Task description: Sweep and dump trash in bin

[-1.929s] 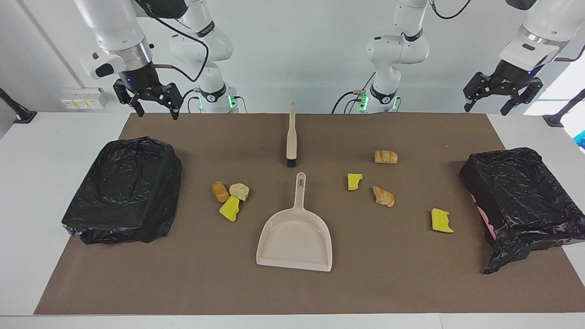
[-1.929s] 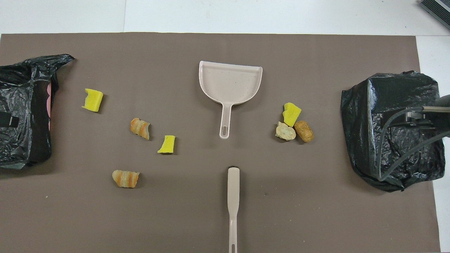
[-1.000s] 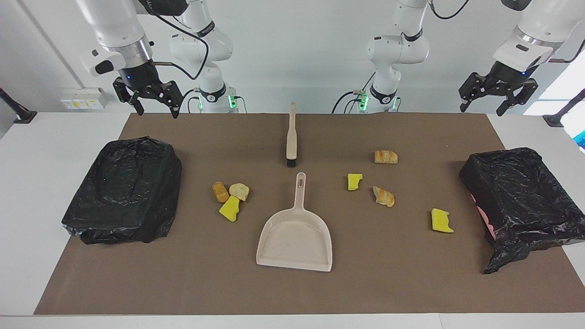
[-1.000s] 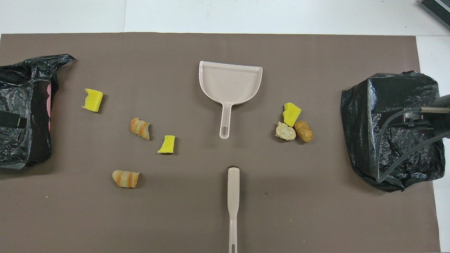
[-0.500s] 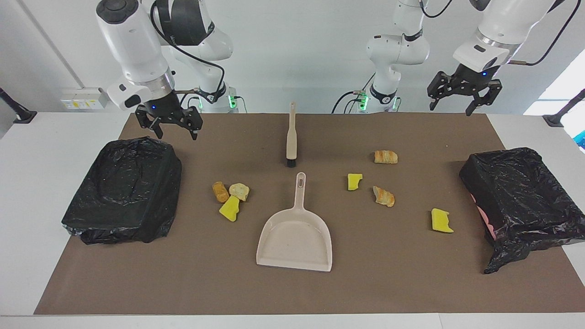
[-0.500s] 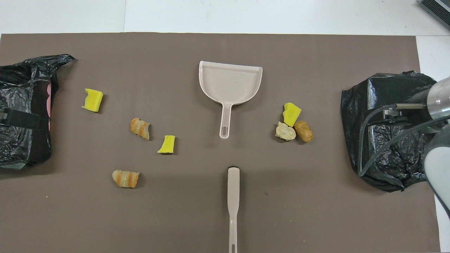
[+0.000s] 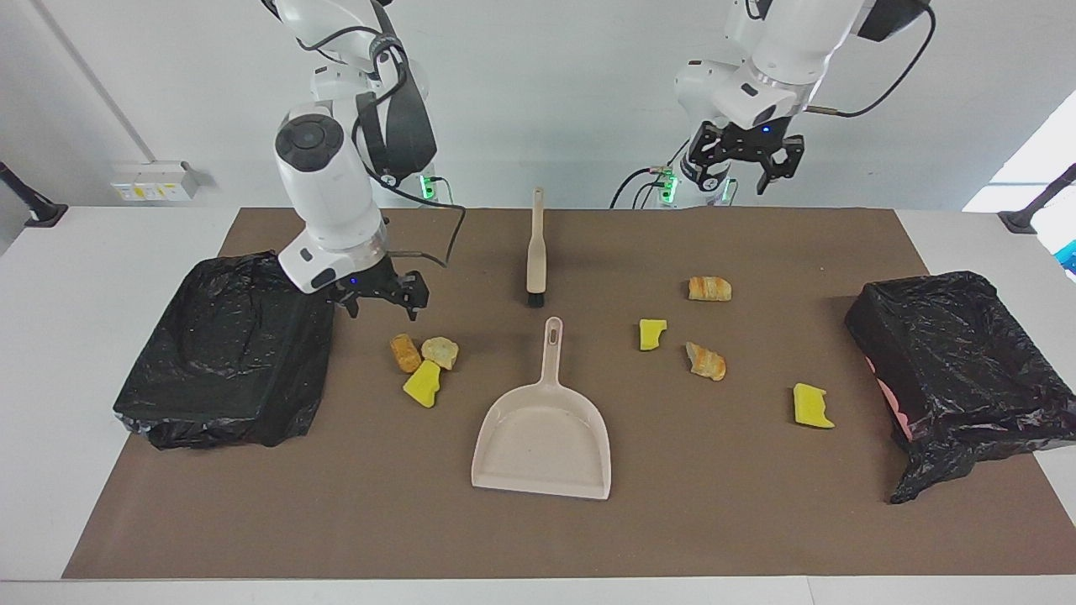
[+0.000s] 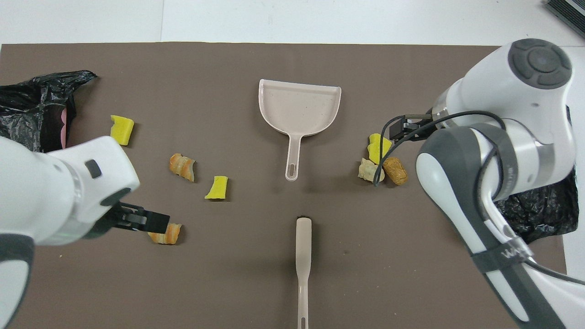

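Note:
The trash lies in several chunks on the brown mat. A tan lump (image 7: 405,353), a pale lump (image 7: 440,352) and a yellow sponge bit (image 7: 423,385) cluster toward the right arm's end. Two bread lumps (image 7: 710,288) (image 7: 706,361) and two yellow bits (image 7: 651,334) (image 7: 812,406) lie toward the left arm's end. The beige dustpan (image 7: 542,437) and the brush (image 7: 535,252) lie mid-mat. My right gripper (image 7: 380,301) hangs open, well above the mat beside the cluster. My left gripper (image 7: 740,168) is open, raised high over the mat's robot-side edge. Both hold nothing.
A black-bagged bin (image 7: 227,353) stands at the right arm's end and another (image 7: 958,370) at the left arm's end. In the overhead view the left gripper (image 8: 141,220) partly covers a bread lump (image 8: 167,235), and the right arm hides much of its bin (image 8: 539,214).
Both arms swung in from the table's ends toward the middle. The right gripper also came down close to the cluster of three chunks. Nothing on the mat moved.

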{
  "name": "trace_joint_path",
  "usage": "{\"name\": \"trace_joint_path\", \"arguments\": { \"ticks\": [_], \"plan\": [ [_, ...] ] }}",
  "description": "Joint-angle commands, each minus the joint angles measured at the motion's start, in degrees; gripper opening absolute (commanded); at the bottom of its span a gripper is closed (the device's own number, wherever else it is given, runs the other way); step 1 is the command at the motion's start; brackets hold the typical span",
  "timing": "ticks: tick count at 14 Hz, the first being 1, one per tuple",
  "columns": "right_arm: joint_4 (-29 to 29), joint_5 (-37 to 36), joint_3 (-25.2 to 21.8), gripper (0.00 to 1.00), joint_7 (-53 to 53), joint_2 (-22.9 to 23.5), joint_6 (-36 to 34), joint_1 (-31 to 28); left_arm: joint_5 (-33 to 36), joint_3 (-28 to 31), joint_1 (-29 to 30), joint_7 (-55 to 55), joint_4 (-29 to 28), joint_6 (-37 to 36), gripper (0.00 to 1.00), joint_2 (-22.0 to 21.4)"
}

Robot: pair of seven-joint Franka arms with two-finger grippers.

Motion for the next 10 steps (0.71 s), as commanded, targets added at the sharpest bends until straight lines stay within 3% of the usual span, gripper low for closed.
{"name": "trace_joint_path", "arguments": {
  "ticks": [1,8,10],
  "plan": [
    [3.19,-1.19,0.04,1.0,1.89,4.8,0.88,1.52,-0.11,0.56,-7.4,-7.09,-12.78,6.43,1.0,-7.91],
    [25.49,-0.76,0.04,1.0,21.37,22.64,-1.67,13.02,-0.55,0.3,-24.02,-26.25,-27.02,25.3,1.0,-6.42],
    [26.31,0.11,0.13,1.0,23.5,24.24,-0.97,14.53,-0.55,0.3,-29.37,-31.25,-29.85,31.2,1.0,-2.85]
  ]
}}
